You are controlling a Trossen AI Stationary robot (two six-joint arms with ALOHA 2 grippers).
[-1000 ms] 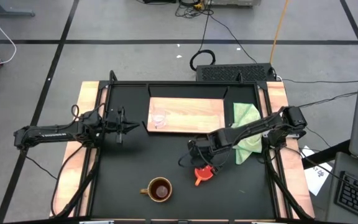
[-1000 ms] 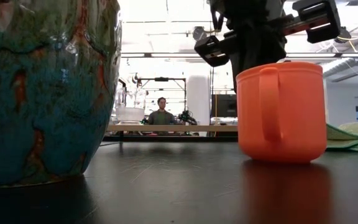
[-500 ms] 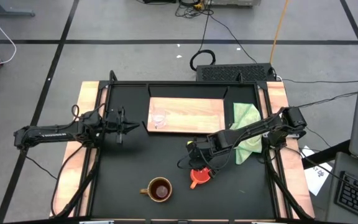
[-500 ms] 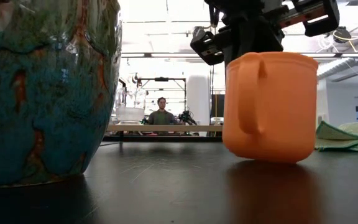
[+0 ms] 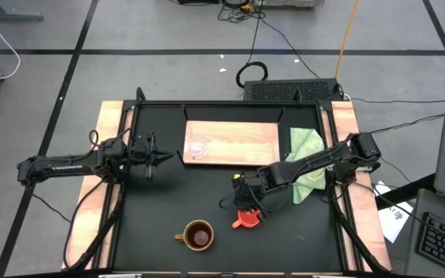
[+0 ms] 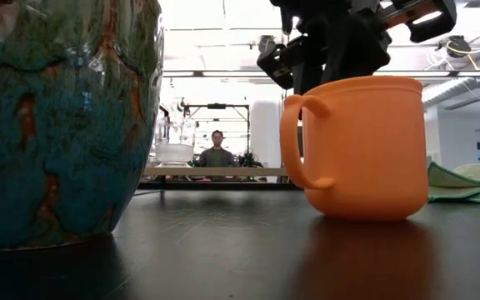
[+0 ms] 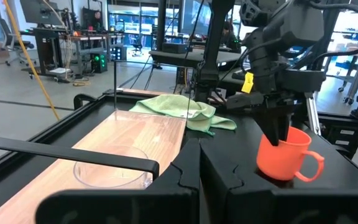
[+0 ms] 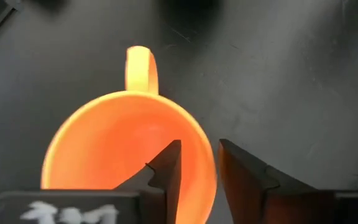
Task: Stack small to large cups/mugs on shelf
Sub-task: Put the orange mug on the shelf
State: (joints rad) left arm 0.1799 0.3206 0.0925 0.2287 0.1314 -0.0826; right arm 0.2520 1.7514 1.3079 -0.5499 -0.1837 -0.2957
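Right claw [image 8: 197, 165] straddles orange cup [image 8: 114, 155] rim; brown mug [image 5: 198, 235] nearby.

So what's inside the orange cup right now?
The orange cup looks empty apart from one finger of the right gripper, which straddles its rim, one finger inside and one outside, slightly apart. The bottom nearest the camera is hidden by the fingers.
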